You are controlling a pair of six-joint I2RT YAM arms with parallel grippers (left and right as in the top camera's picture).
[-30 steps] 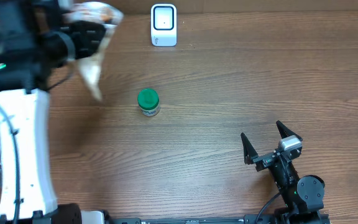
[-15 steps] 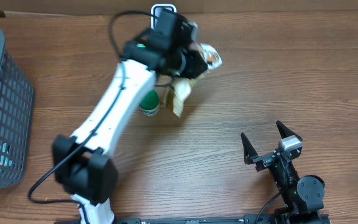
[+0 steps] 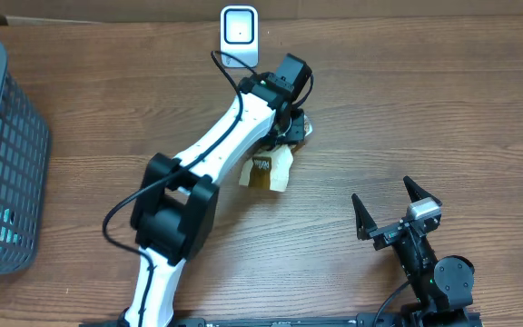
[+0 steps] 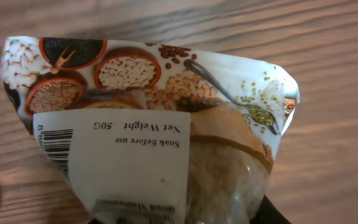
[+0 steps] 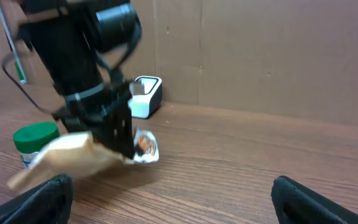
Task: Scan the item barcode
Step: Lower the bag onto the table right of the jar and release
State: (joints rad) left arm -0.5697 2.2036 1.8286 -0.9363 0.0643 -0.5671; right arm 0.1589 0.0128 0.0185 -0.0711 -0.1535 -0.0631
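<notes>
The left tool [image 3: 293, 127] is clamped on one end of the printed pouch [image 4: 166, 112]. The pouch's clear window shows dried mushroom inside, and its barcode [image 4: 58, 149] faces the wrist camera. The scanner [image 3: 240, 34] stands just beyond this tool on the worktop [image 3: 425, 109], with a green-lidded jar [image 5: 37, 142] beside the pouch. Well off to the tool's left, a wire basket [image 3: 25, 136] holds orange and teal things I cannot identify. The right tool [image 3: 384, 195] gapes wide, holding nothing.

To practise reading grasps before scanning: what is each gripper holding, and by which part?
The left gripper holds the dried mushroom packet, pinched near its shiny printed end; the beige labelled end hangs free. The right gripper is open and holds nothing.
</notes>
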